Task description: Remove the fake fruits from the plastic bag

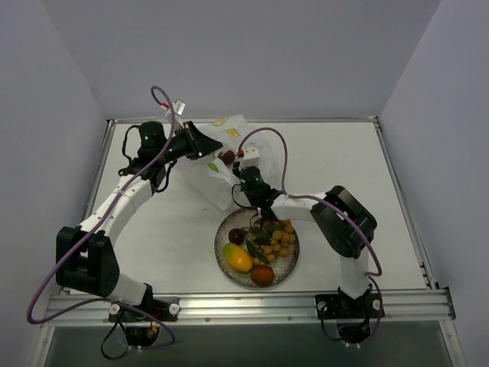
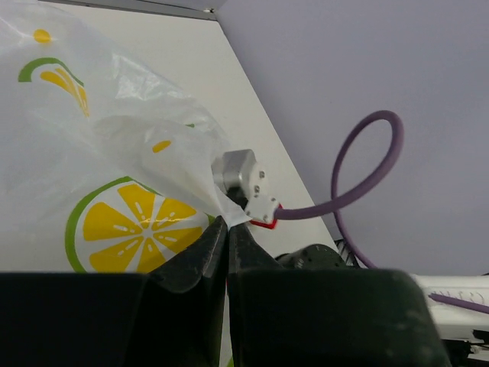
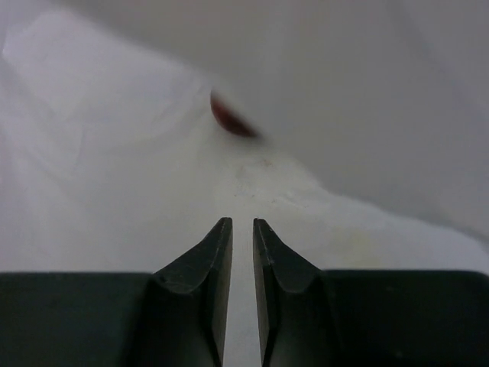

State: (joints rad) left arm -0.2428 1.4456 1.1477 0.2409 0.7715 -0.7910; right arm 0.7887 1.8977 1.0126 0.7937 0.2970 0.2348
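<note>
right wrist view: right gripper (image 3: pixel 242 223), barely parted and empty inside the bag (image 3: pixel 92 153), faces a maroon ball (image 3: pixel 231 120), so its narrow jaws may shove it deeper or nip film, while the left gripper (image 2: pixel 227 223), pinched on the bag, may slip.

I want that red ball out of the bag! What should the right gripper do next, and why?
Probably open wider and ease forward onto the maroon ball. The right gripper is inside the plastic bag, jaws barely apart and empty, the ball just ahead, while the left gripper pinches the bag's edge.
</note>
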